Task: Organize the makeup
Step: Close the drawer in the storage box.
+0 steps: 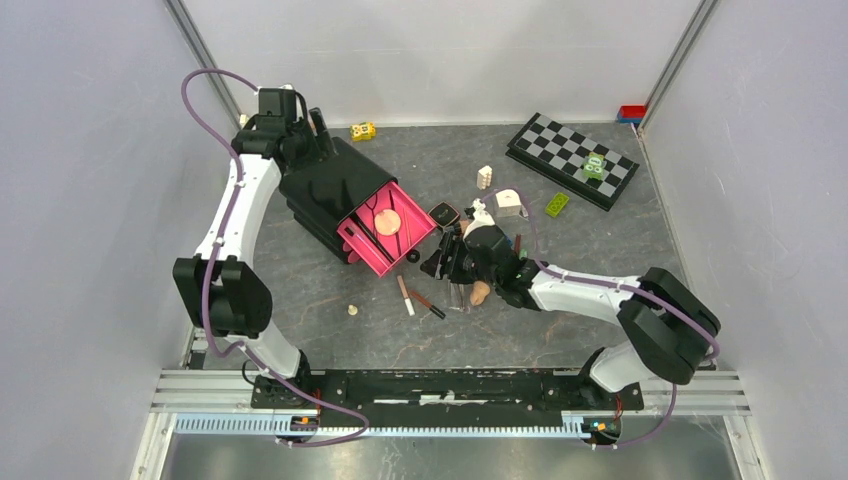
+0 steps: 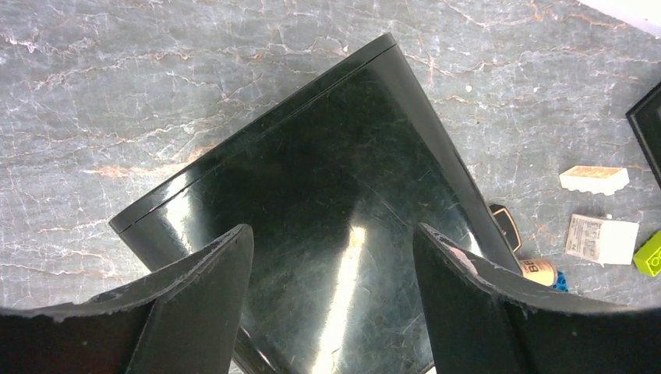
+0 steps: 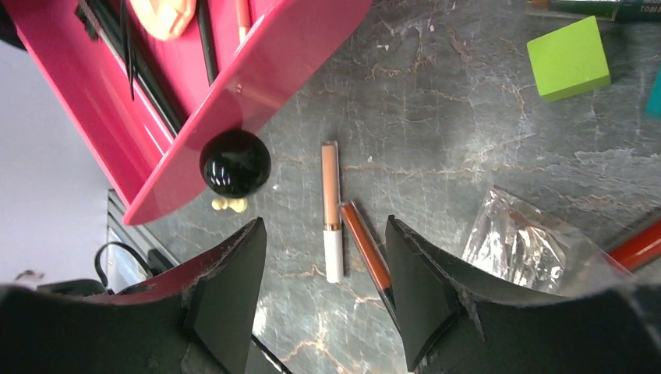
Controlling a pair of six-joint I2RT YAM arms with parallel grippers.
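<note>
A black box (image 1: 330, 190) has its pink drawer (image 1: 362, 243) pulled open, with a peach round puff (image 1: 386, 221) and thin brushes inside. My left gripper (image 1: 308, 140) hangs open over the box's glossy back top (image 2: 312, 171), with nothing between its fingers. My right gripper (image 1: 445, 262) is open just above the table in front of the drawer. Beyond its fingers lie a peach-and-white tube (image 3: 332, 210) and a brown pencil (image 3: 366, 248). A black compact (image 1: 445, 212) and a peach sponge (image 1: 480, 293) lie nearby. A red tube (image 3: 639, 245) shows at the right edge.
The drawer's black knob (image 3: 235, 162) is close to my right fingers. A clear wrapper (image 3: 518, 241) lies to the right. A chessboard (image 1: 572, 158), green block (image 1: 556, 204), white cube (image 1: 508, 203) and yellow toy (image 1: 363, 131) sit farther back.
</note>
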